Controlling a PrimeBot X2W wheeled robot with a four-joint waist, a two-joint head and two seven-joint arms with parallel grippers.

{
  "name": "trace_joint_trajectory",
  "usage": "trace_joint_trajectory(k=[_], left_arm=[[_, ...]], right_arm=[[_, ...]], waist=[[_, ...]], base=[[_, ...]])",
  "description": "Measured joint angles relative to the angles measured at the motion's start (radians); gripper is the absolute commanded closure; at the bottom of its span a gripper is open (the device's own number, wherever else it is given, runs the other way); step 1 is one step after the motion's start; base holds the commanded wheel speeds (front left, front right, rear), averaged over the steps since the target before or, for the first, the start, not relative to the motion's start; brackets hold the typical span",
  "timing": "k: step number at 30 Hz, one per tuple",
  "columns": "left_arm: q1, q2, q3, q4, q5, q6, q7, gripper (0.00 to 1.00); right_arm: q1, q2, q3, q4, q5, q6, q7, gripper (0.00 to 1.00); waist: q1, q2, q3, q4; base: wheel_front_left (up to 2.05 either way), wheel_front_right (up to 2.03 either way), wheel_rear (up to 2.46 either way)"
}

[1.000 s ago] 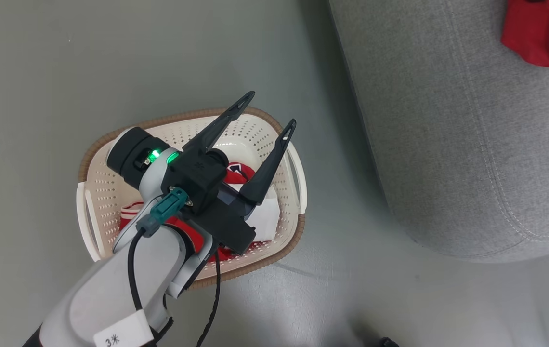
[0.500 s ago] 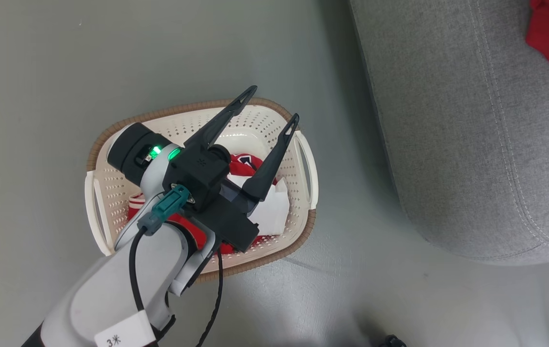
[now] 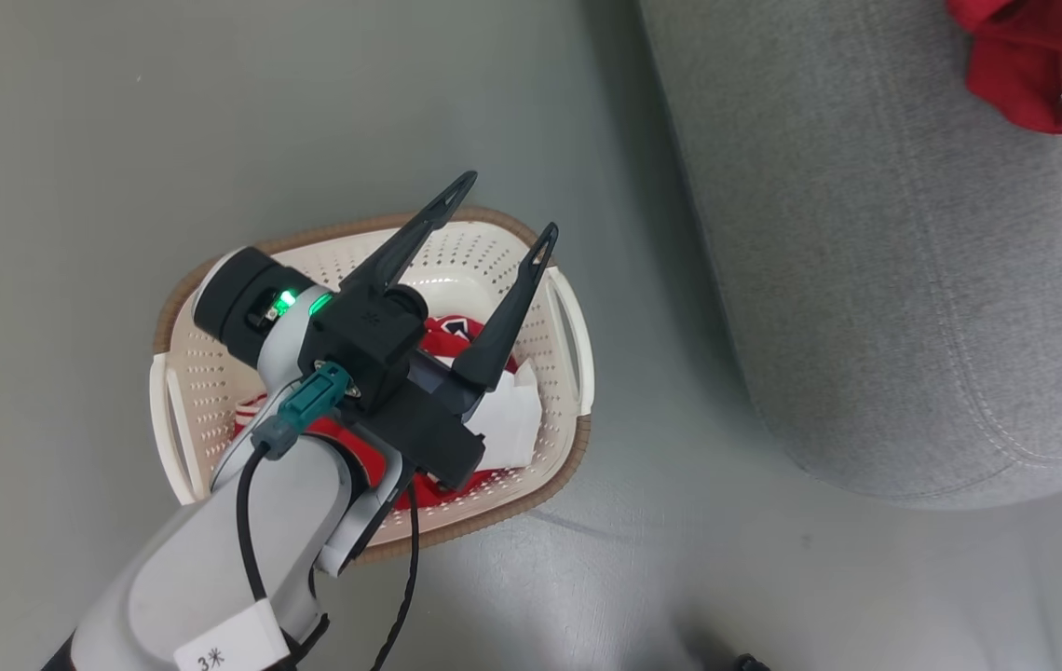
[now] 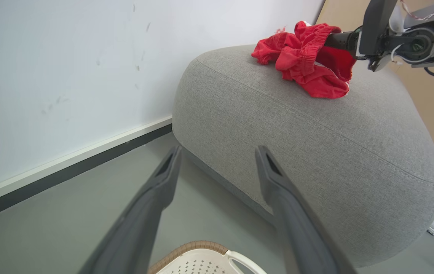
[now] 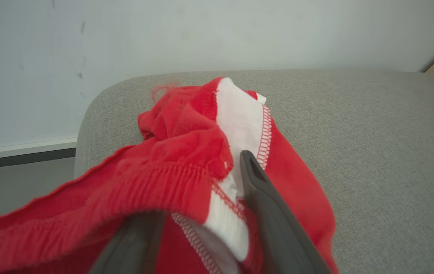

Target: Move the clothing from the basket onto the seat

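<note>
Holds left gripper (image 3: 508, 203) above basket (image 3: 200, 391) at nine o'clock with fingers spread wide and empty, likely poised for jersey (image 3: 449, 334) bunched inside, not yet moved. Shows seat (image 3: 866, 280) at three o'clock, with shorts (image 3: 1015, 65) on top at two o'clock, well back from edge so nothing slides off. Parts fingers of right gripper (image 5: 198, 184) there, waistband (image 5: 144, 182) draped loose over one: probably letting go, not pinching.
</note>
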Motion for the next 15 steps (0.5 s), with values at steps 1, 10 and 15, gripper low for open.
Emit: trace_joint_trajectory(k=[1, 10, 15], left_arm=[[0.006, 0.000, 0.000, 0.004, -0.001, 0.000, -0.004, 0.00], [0.040, -0.012, 0.001, 0.053, -0.015, -0.001, -0.036, 0.00], [0.051, -0.031, -0.003, 0.078, -0.040, -0.002, -0.054, 0.00]], right_arm=[[0.009, 0.005, 0.008, 0.000, -0.003, 0.004, -0.002, 0.00], [0.102, 0.028, 0.053, 0.003, -0.021, 0.016, -0.032, 0.00], [0.143, 0.026, 0.065, -0.007, -0.035, 0.016, -0.040, 0.00]], waist=[[0.0000, 0.0000, -0.005, -0.004], [0.0000, 0.0000, -0.073, -0.044], [0.0000, 0.0000, -0.116, -0.054]], base=[[0.00, 0.00, 0.00], [0.00, 0.00, 0.00], [0.00, 0.00, 0.00]])
